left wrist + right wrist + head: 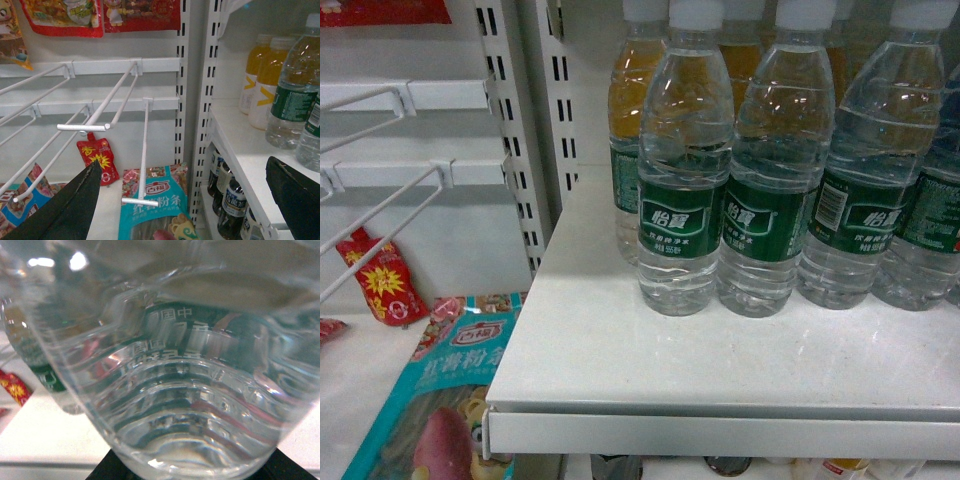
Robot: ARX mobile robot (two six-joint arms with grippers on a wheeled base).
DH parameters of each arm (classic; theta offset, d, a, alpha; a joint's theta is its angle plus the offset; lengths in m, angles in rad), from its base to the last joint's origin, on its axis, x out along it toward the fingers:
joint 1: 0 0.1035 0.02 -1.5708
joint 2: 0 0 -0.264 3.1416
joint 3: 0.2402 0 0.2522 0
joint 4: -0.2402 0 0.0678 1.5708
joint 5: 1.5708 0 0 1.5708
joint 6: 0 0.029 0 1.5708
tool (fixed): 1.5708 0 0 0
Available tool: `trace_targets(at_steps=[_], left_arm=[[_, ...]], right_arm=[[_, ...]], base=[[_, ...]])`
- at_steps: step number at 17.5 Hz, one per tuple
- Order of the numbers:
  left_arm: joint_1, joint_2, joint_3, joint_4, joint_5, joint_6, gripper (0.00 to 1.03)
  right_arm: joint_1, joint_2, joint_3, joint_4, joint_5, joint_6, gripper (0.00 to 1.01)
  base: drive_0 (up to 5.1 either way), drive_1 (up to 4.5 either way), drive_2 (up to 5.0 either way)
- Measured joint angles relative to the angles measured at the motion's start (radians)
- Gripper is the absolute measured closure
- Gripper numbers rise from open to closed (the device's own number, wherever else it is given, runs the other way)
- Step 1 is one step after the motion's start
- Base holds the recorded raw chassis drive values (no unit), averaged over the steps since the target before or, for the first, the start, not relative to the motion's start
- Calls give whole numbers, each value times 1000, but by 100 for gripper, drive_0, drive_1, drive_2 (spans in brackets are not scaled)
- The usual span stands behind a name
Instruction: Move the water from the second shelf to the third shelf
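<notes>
Looking at the head view, we had a row of water bottles (682,160) standing upright on a white shelf (720,370), packed side by side with their green label bands facing out. Behind them sat bottles of amber drink (632,95), partly hidden. None of the arms showed up in that view.

Our left end effector (185,200) had its two dark fingers (65,210) spread wide apart with nothing between them. It hung out in front of the pegboard section, left of the shelf upright. Through the gap we could see white wire hooks (100,107) sticking out from the rails, a small red sauce packet (97,160) down by the back wall, and a teal snack bag (155,200) leaning below the hooks. Red packets (140,12) hung up top. Off to the right were yellow juice bottles (260,75) and a couple of the green-label waters on the shelf, with dark bottles (227,200) on the shelf underneath.

The right wrist camera was basically all bottle. One clear ribbed water bottle (190,390) filled the frame, right up against the lens, with a dark bit of the right end effector (190,471) poking out under its base. It was clamped on the bottle. Another bottle stood just beside it on the left, on the white shelf.
</notes>
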State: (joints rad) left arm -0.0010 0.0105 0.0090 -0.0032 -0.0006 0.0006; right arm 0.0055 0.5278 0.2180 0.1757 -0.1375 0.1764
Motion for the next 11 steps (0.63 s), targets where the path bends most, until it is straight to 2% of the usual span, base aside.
trace_targets(at_steps=[1,2,3,4,5,11], left_arm=[[0,0,0,0,0,0,5],[0,0,0,0,0,0,5],[0,0,0,0,0,0,5],[0,0,0,0,0,0,5],[0,0,0,0,0,0,5],[0,0,0,0,0,0,5]], right_arm=[[48,52,-62,15,-37,-48,64],[72,203,-84,146,-3,-74,64],[134,332,-84,275,26,-85,64],[204,478,-82,393,84,-103,64],[232,550,-67,454,112,-109,64],[245,615,-30,512,130,-107,64]], base=[[0,0,0],[0,0,0],[0,0,0],[0,0,0],[0,0,0],[0,0,0]])
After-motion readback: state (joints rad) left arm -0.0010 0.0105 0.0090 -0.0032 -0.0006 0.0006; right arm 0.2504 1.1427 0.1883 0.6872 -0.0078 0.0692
